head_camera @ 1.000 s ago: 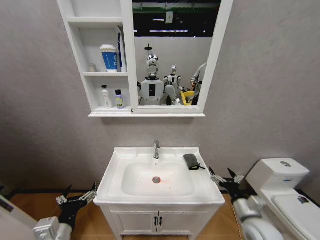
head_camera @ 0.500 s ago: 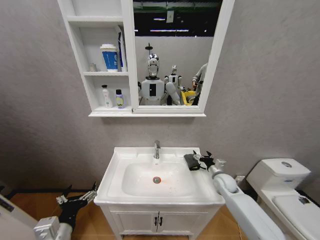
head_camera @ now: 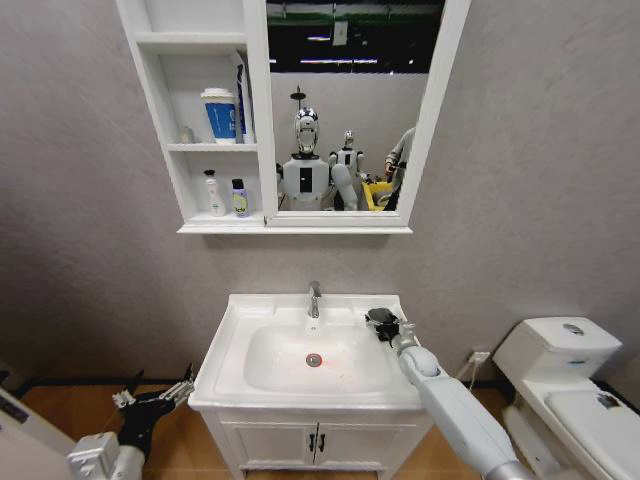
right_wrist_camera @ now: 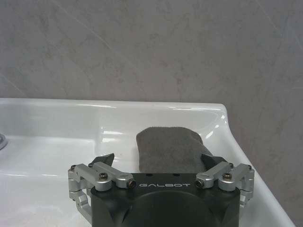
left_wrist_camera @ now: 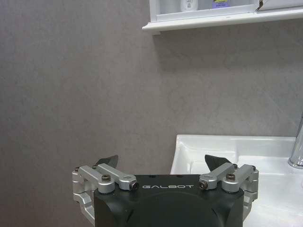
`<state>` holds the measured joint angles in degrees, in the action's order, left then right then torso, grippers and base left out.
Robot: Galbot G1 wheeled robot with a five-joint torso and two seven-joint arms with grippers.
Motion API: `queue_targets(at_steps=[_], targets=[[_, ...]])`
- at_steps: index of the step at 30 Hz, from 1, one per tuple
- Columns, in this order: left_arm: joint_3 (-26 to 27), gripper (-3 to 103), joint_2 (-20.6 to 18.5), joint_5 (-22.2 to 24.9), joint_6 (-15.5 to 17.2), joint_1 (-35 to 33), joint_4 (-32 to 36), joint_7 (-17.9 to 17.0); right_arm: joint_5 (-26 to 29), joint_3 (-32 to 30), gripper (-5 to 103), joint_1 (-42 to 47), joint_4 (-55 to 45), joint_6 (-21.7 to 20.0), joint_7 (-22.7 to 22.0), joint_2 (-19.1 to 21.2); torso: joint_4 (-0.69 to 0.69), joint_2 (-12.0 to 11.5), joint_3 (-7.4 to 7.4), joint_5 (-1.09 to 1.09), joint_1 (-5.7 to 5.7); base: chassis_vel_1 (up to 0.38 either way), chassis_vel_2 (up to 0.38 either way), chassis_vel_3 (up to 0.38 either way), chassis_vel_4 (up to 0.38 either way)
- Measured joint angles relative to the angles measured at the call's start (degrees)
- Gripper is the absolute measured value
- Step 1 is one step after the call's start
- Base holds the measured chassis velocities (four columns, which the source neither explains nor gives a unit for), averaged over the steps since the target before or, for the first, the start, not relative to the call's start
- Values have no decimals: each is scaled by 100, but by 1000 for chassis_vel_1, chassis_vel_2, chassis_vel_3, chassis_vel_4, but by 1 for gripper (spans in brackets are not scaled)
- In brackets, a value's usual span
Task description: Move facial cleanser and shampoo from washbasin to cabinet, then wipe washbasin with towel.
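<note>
The dark grey towel [right_wrist_camera: 168,150] lies folded on the back right ledge of the white washbasin [head_camera: 235,330]. My right gripper [head_camera: 383,322] hovers just over the towel, open, with one finger past each side of it [right_wrist_camera: 157,160]. In the head view the gripper hides most of the towel. A small white bottle [head_camera: 213,195] and a small dark-capped bottle [head_camera: 238,198] stand on the lowest shelf of the cabinet [head_camera: 160,100]; I cannot tell which is the facial cleanser and which the shampoo. My left gripper [head_camera: 155,397] waits open, low beside the basin's left side [left_wrist_camera: 161,161].
A chrome tap [head_camera: 313,298] stands at the basin's back middle. A white toilet [head_camera: 560,360] sits close on the right. Below the basin is a two-door vanity [head_camera: 315,440]. A blue and white cup [head_camera: 218,115] stands on the middle shelf.
My right arm has come down and reached in over the basin's right ledge, ending above the towel. The left arm has stayed put.
</note>
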<state>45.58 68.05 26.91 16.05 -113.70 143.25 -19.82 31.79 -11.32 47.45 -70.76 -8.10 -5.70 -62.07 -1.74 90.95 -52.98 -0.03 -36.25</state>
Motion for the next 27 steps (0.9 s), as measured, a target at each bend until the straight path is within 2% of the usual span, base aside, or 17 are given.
queue_targets(at_steps=[8,12,15,17,20,22,27], targets=[[0,100,-2,0,0,0,-1,-1,32,-86,100,76,72,-52,-19,47,0,0,0,0,0,0,0,0,0],[0,100,-2,1,0,0,-1,-1,44,-82,103,23,236,-50,35,-53,0,0,0,0,0,0,0,0,0],[0,100,-2,1,1,0,-1,-1,4,-114,92,13,187,-36,8,-85,1,0,0,1,0,0,0,0,0],[0,100,-2,1,1,0,-1,-1,-11,-127,89,26,110,-35,-11,-57,1,0,0,1,0,0,0,0,0],[0,100,-2,1,1,0,-1,-1,-57,-117,90,23,74,-31,-20,4,0,0,0,-1,0,0,0,0,0],[0,100,-3,1,1,0,-1,-1,-144,-94,95,-31,112,-16,-24,27,0,0,0,1,0,0,0,0,0],[0,100,-3,2,1,0,-1,-1,-142,-8,95,-98,84,-54,-57,94,-1,0,0,0,0,0,0,0,0]])
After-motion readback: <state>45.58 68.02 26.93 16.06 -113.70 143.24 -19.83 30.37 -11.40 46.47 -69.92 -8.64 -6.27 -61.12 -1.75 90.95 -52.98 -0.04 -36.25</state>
